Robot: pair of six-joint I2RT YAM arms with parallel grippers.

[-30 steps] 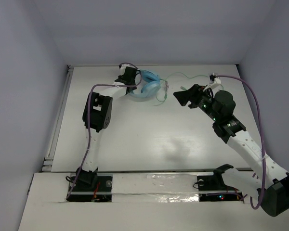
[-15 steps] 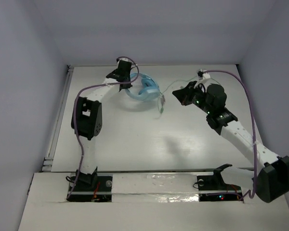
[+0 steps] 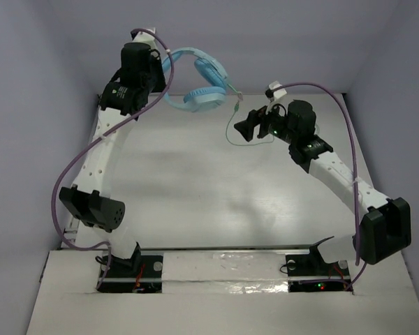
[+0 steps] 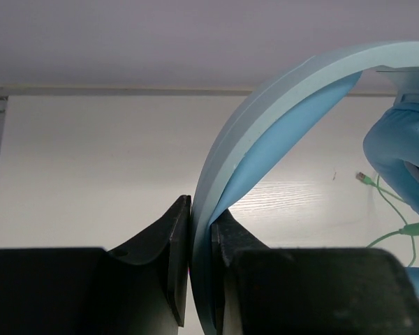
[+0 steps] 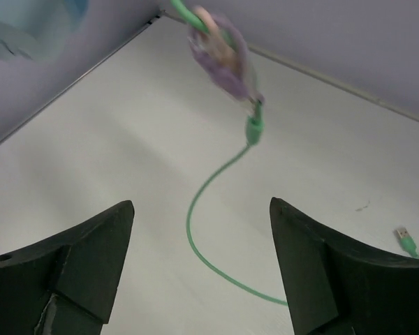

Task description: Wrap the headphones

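Clamped on the headband [image 4: 279, 105], the left gripper [image 4: 200, 216] is hoisting the headphones [image 3: 204, 100] above the table's [image 3: 195, 181] far-left corner. The right gripper [image 3: 241, 128] is waiting, jaws spread wide, beside the now-dangling green cable [image 5: 189, 227].

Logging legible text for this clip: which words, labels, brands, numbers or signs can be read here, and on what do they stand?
No text can be read in any view.
On the headphones: plain light blue surfaces, no brand or label showing.
On the purplish piece along the green cable: blurred in the right wrist view, so any marking is unreadable.
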